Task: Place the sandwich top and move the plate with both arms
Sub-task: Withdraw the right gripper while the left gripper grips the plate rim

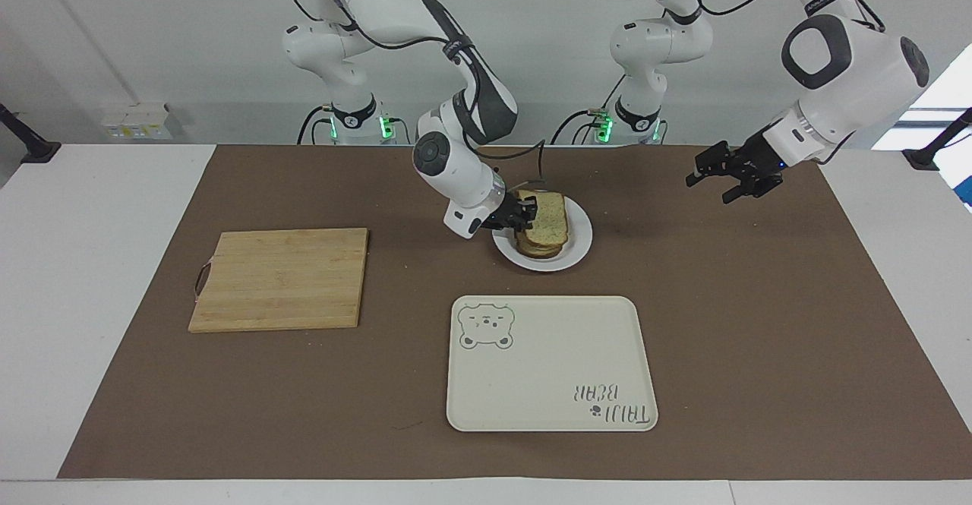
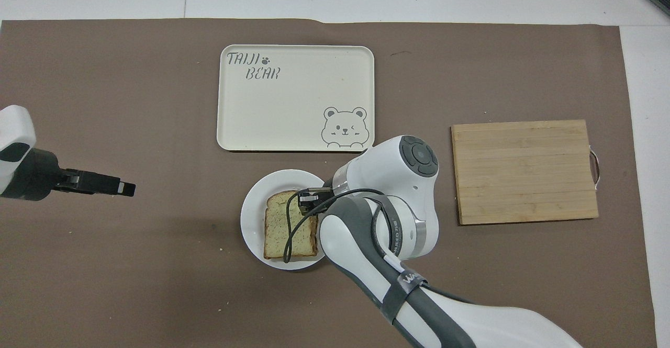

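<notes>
The sandwich top, a pale speckled slice with brown crust, lies flat on a stack of bread on the small white plate. My right gripper is low at the slice's edge, on the side toward the right arm's end of the table, and its wrist hides that edge from overhead. My left gripper hangs open and empty above the brown mat, well off toward the left arm's end, pointing at the plate.
A cream tray with a bear drawing lies farther from the robots than the plate. A bamboo cutting board sits toward the right arm's end. A brown mat covers the table.
</notes>
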